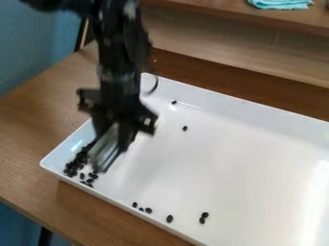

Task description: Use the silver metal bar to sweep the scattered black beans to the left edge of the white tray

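Over the left corner of a white tray (212,163), the black gripper (116,138) hangs down, shut on a pale grey flat object (103,154). That object tilts down to the left, its lower end at the tray's floor. Many small black beans (76,163) lie clustered just left of it and below it in the corner. Several more beans (148,210) are scattered along the front wall, with a close pair (204,217) farther right. Two single beans lie toward the back, one (185,128) right of the gripper and one (174,102) near the back wall.
The tray stands on a brown wooden table (38,125), its raised rim running all along the sides that show. Behind it rises a wooden shelf (225,43) with a turquoise cloth (281,4) on top. A blue wall (32,43) is at the left.
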### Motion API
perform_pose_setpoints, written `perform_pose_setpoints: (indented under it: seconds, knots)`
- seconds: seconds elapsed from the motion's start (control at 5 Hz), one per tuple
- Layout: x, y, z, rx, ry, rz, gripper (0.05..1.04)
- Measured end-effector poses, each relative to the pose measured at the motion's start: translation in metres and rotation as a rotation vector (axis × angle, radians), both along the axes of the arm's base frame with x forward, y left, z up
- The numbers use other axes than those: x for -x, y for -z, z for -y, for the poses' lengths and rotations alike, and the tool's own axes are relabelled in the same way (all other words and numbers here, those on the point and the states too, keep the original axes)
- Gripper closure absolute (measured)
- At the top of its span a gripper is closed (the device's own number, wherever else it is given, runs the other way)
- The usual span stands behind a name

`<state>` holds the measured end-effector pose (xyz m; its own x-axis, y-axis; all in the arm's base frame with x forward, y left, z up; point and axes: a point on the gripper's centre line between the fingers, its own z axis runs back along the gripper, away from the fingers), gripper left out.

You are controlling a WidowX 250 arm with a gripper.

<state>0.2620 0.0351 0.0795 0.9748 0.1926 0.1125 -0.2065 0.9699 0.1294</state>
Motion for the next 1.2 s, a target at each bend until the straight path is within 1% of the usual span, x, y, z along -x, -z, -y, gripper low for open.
perform_pose_setpoints:
  seconds: [0.2, 0.4, 0.6, 0.8, 1.0, 1.2]
  knots:
    - [-0.008, -0.021, 0.039, 0.105, -0.033, 0.0, 0.687]
    - [-0.016, -0.024, 0.086, 0.149, -0.046, 0.01, 0.687]
    - [-0.017, -0.014, 0.131, 0.154, -0.06, -0.001, 0.687]
    - [-0.021, -0.011, 0.168, 0.143, -0.085, 0.025, 0.687]
    - [-0.021, -0.001, 0.183, 0.113, -0.067, 0.047, 0.687]
    - [-0.019, 0.016, 0.196, 0.072, -0.04, 0.056, 0.687]
